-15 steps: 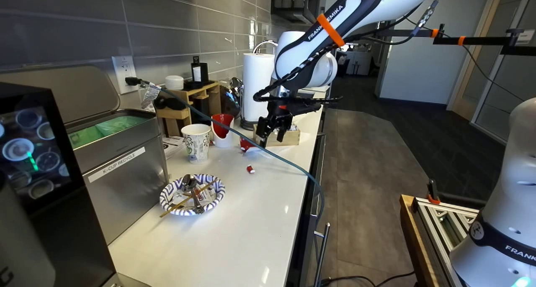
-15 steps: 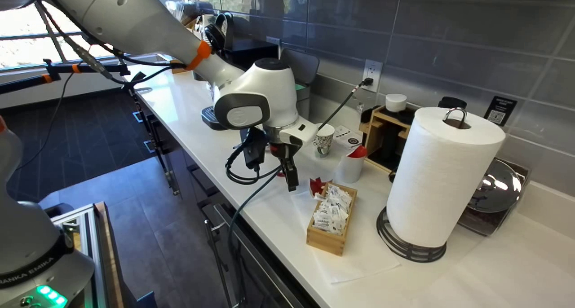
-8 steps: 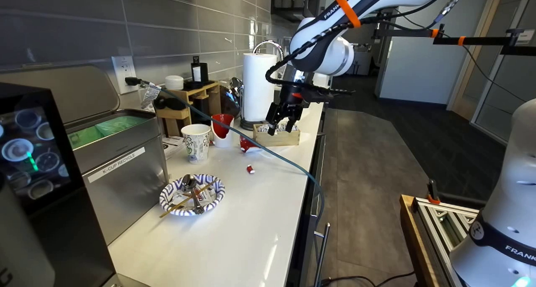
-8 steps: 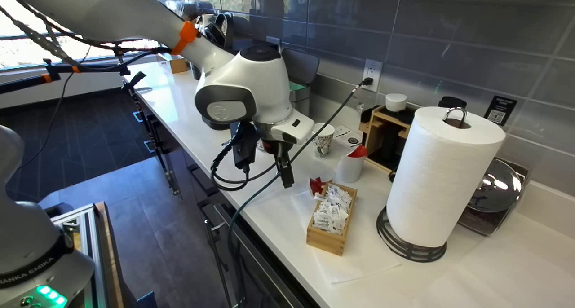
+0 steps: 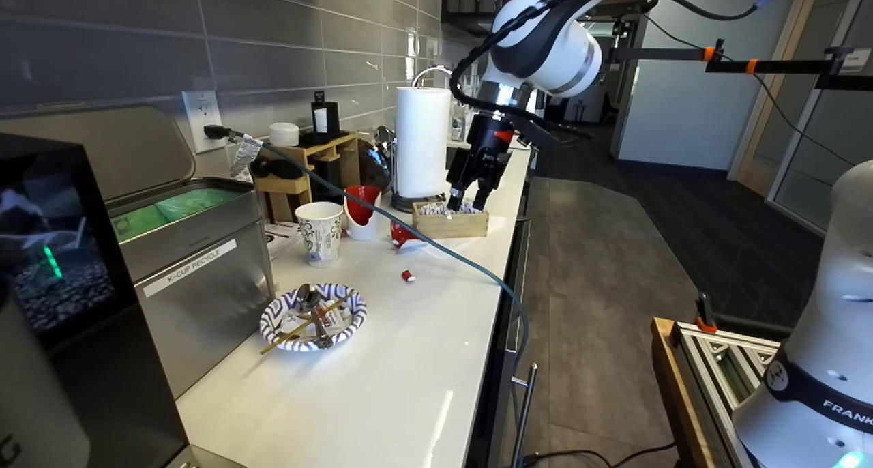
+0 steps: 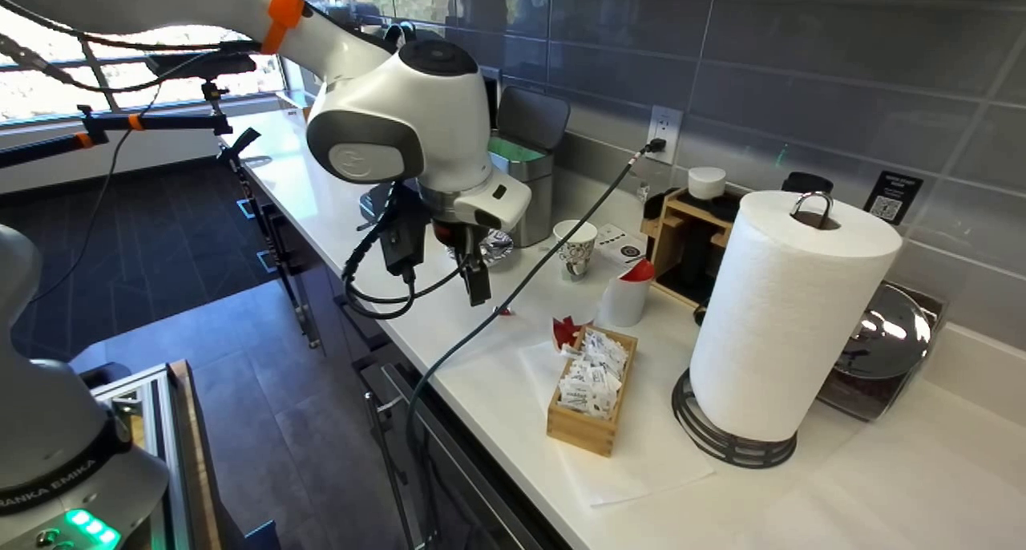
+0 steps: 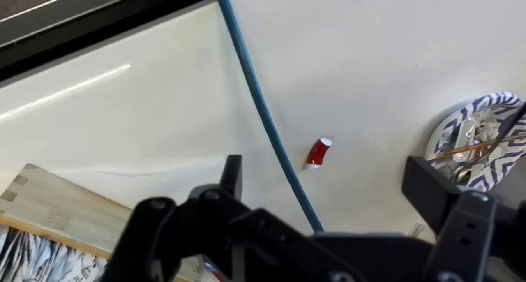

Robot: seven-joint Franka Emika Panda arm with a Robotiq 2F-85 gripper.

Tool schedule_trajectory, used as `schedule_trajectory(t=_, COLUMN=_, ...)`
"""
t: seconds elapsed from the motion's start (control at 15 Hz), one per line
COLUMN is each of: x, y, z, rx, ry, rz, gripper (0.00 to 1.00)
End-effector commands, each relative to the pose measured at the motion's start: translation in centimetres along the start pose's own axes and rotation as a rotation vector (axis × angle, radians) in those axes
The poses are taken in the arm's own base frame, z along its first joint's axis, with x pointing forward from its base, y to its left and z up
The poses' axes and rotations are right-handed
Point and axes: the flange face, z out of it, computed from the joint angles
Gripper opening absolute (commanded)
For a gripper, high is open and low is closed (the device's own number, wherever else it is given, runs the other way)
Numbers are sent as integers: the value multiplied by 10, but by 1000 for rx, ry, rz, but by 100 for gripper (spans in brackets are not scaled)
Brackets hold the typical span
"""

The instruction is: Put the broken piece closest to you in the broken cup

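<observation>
Red shard point(image 7: 318, 153) clear in wrist view; bowl point(image 7: 452, 125) cropped, part-hidden by wide-spread end effector point(image 7: 323, 172).

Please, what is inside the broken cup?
In the broken cup, only the red inner wall shows. Its white outer wall covers the bottom, so whether anything lies there cannot be seen.

I have my arm point(image 6: 345, 49) bent, with the wrist point(image 6: 477, 201) tipped down. My claw point(image 7: 326, 183) hangs in the air, its two black fingers point(image 7: 427, 191) wide apart.
</observation>
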Motion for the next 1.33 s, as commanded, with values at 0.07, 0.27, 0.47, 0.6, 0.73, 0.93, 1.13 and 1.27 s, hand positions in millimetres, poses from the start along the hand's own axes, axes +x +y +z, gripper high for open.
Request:
schedule_trajectory(t=0.07, x=-8, y=-15, z=-1, rx=-8, ry=9, rz=-32, gripper=100)
schedule_trajectory(t=0.27, x=-22, y=-54, z=-17, rx=-14, ry=87, rz=-59, gripper=100)
schedule_trajectory(t=0.47, x=-38, y=-92, z=-28, rx=4, ry=131, rz=-81, gripper=100)
schedule_trajectory(t=0.6, x=-50, y=-114, z=-27, rx=-8, ry=144, rz=-95, gripper=100)
schedule_trajectory(t=0.73, x=-59, y=-133, z=-18, rx=-55, ry=151, rz=-125, gripper=100)
schedule_trajectory(t=0.93, x=-68, y=-161, z=5, rx=-163, ry=164, rz=-177, gripper=100)
schedule_trajectory(t=1.13, x=-72, y=-183, z=29, rx=-279, ry=116, rz=-215, gripper=100)
schedule_trajectory(t=1.27, x=-76, y=-200, z=42, rx=-346, ry=86, rz=-249, gripper=100)
